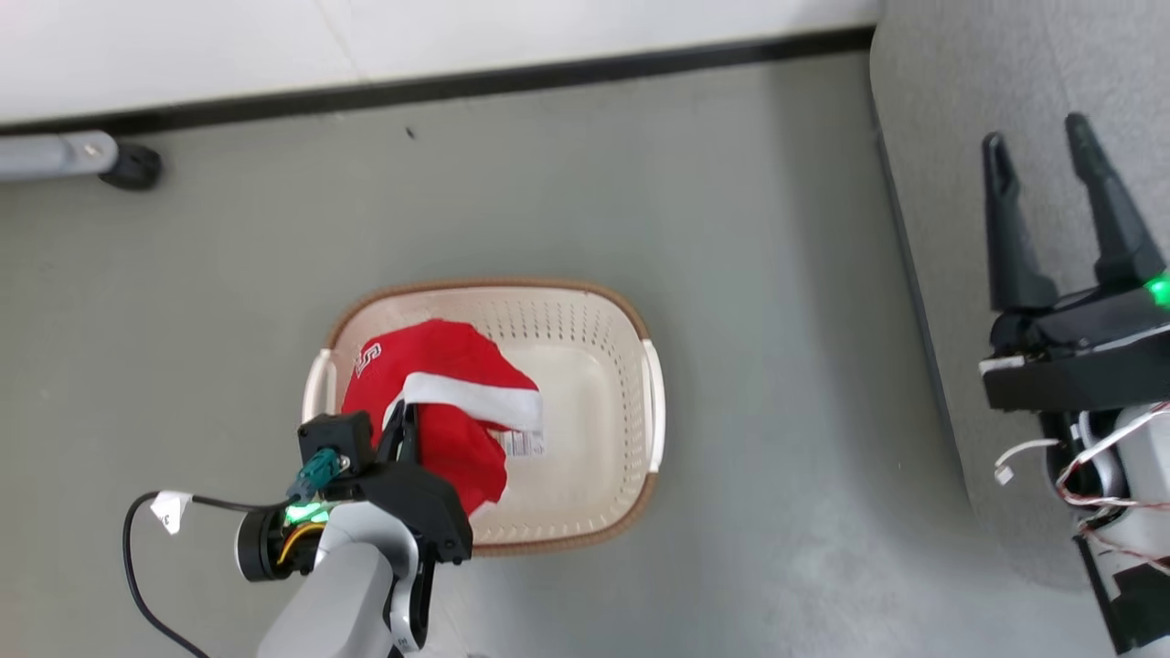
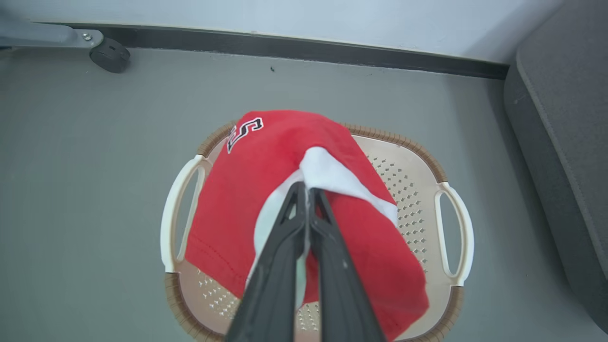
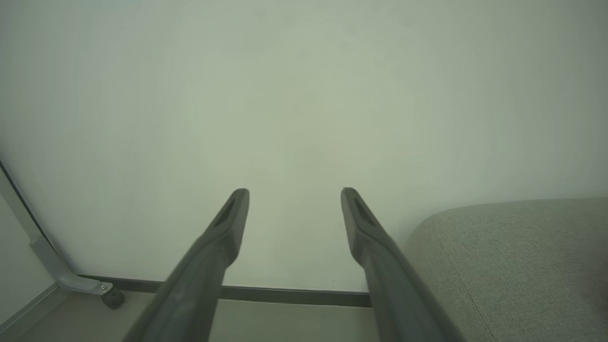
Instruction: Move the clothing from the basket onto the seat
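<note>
Here, pinching the red clothing (image 2: 266, 156) over the basket (image 2: 403, 142), mid-frame, with left claw (image 2: 308, 189); holding right claw (image 1: 1037, 132) spread over seat (image 1: 1005, 55), far right.

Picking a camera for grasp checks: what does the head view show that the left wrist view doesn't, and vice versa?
Head view: the right gripper, open, seen against the seat, and the label sticker on the bottom of the basket. Left wrist view: a close look at the left gripper, shut on the white panel of the red garment. Both: the garment hanging from that gripper over the basket, the seat to the right, a caster at upper left.
</note>
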### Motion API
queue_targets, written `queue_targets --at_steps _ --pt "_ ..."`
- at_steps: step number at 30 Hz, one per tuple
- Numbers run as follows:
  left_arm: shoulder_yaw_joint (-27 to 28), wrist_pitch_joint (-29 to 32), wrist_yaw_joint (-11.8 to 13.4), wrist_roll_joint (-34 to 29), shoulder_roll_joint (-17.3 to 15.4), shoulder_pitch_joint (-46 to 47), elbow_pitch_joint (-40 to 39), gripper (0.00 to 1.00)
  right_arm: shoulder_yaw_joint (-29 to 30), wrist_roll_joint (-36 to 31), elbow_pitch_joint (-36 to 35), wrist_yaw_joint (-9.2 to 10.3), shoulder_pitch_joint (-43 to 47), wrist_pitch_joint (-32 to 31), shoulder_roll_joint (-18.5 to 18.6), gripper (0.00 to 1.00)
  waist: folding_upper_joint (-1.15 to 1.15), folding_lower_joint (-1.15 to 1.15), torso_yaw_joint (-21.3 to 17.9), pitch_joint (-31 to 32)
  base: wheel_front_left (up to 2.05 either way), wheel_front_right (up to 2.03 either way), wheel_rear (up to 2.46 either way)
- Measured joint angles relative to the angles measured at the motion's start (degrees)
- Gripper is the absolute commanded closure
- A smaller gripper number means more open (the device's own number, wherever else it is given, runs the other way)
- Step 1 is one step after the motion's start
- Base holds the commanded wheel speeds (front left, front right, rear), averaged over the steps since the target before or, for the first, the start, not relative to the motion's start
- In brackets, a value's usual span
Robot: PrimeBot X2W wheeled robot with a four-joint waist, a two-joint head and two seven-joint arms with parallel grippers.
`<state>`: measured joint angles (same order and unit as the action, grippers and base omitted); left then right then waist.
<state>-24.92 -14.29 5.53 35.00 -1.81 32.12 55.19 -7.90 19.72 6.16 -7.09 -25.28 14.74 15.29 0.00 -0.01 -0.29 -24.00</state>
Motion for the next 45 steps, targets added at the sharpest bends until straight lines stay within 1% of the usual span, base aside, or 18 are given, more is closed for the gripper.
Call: queue_targets --at_steps 11,19,33,38,39,45 --pt "2.1 0.0 0.0 -1.0 0.0 -3.7 -3.0 1.0 -0.3 -0.1 1.7 0.0 5.4 0.0 -1.7 0.0 0.0 0.0 1.5 8.1 0.0 0.0 0.0" --pt "3.7 0.0 -0.1 -3.1 -0.3 -7.7 -9.2 1.0 -0.5 -0.7 1.8 0.0 8.6 0.0 -2.9 0.0 -0.01 0.0 2.7 13.2 0.0 0.0 0.0" --pt "4.9 0.0 -0.7 -7.7 -0.3 -7.9 -24.0 1.0 -0.5 -1.1 2.2 0.0 9.6 0.0 -3.8 0.0 0.0 0.01 3.2 16.0 0.0 0.0 0.0" --pt "5.2 0.0 -1.1 -9.2 -0.3 -7.9 -28.5 1.0 -0.3 -1.6 2.4 0.0 9.8 0.0 -4.1 0.0 0.01 0.01 3.0 16.5 0.0 0.0 0.0" --pt "5.2 0.0 -1.5 -9.7 -0.3 -7.9 -29.3 1.0 -0.3 -1.6 2.4 0.0 10.0 0.0 -4.1 0.0 0.01 0.01 3.0 16.6 0.0 0.0 0.0" --pt "5.2 0.0 -1.6 -10.9 -0.3 -7.9 -33.6 1.0 -0.3 -1.8 3.0 0.0 10.6 0.0 -4.4 0.0 0.01 0.01 2.9 17.0 0.0 0.0 0.0"
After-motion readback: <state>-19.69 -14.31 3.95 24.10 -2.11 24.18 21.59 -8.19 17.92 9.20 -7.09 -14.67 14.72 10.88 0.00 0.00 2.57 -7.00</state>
